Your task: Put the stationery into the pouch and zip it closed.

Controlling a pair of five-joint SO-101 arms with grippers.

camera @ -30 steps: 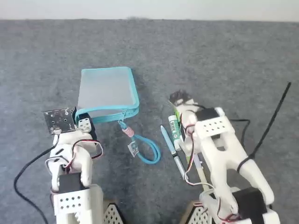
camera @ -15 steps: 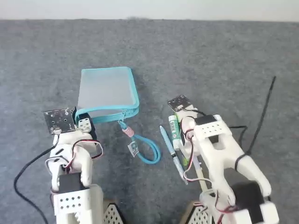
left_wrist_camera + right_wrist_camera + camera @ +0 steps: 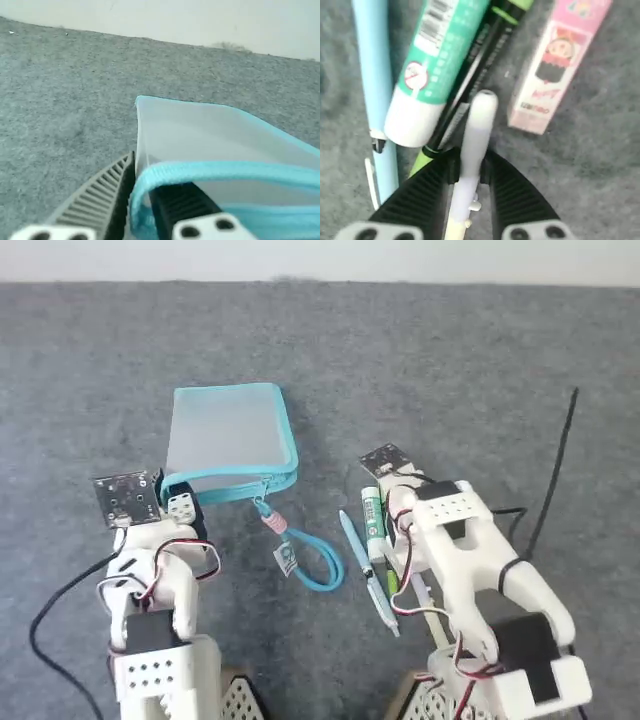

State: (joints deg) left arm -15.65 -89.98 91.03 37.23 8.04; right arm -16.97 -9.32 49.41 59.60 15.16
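Grey felt counter (image 3: 470, 350), pale wall (image 3: 320, 258) beyond far edge, left fingers (image 3: 97, 197) pinching teal pouch (image 3: 228, 435) rim, right fingers (image 3: 517, 197) clamping white pen (image 3: 479, 120)

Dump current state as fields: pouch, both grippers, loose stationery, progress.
pouch: teal-trimmed, flat on the grey table, mouth open
left gripper: jaws shut on the pouch's teal rim
right gripper: jaws shut on the white pen
loose stationery: blue pen, glue stick, green-black marker, pink eraser box, all on the table outside the pouch
wrist loop: teal, on the table between the arms
progress: nothing packed yet, zip not closed
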